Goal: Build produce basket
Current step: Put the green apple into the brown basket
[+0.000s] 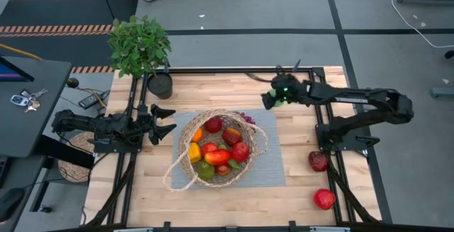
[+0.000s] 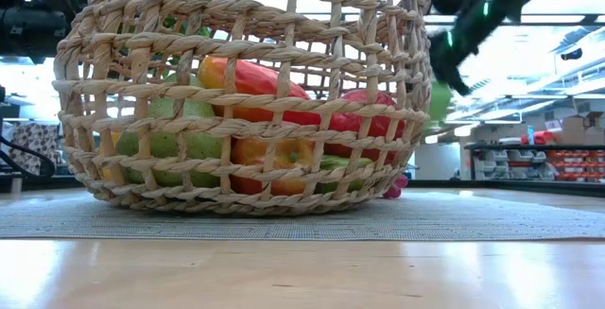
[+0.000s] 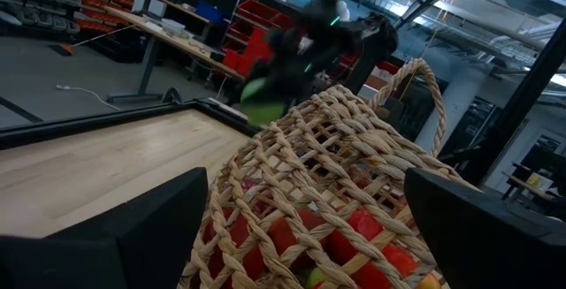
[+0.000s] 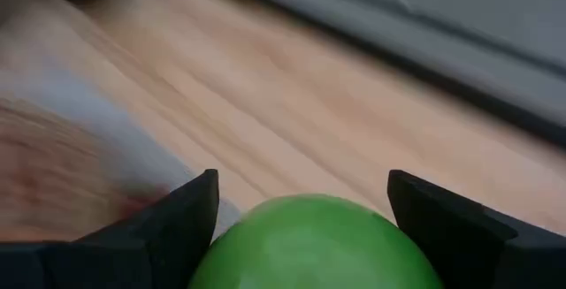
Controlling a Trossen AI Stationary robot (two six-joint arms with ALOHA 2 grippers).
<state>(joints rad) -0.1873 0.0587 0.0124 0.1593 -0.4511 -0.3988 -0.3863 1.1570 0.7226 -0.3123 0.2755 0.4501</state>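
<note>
The wicker basket (image 1: 186, 129) stands on a grey mat (image 1: 273, 164) at the table's middle, filled with produce (image 1: 218, 154): red apples, peppers and green fruit. My right gripper (image 1: 273, 98) hangs above the far side of the table, right of the basket, shut on a green apple (image 4: 314, 245). The apple also shows as a green blur in the left wrist view (image 3: 263, 108) and in the low view (image 2: 438, 101). My left gripper (image 1: 167, 122) waits open just left of the basket, its fingers facing the basket's wall (image 3: 301, 174). My right gripper pinches the green apple by two opposite sides (image 4: 232, 236), one dark finger (image 4: 177, 223) on each side. The fingers slant downward from the table's right side. The apple is lifted clear of the table, beside the basket's far right rim.
Two red apples (image 1: 318, 161) (image 1: 324, 199) lie on the bare wood at the right. Purple grapes (image 1: 247, 118) lie on the mat behind the basket. A potted plant (image 1: 140, 47) stands at the far left corner. The basket's handle (image 1: 174, 179) loops toward the near edge.
</note>
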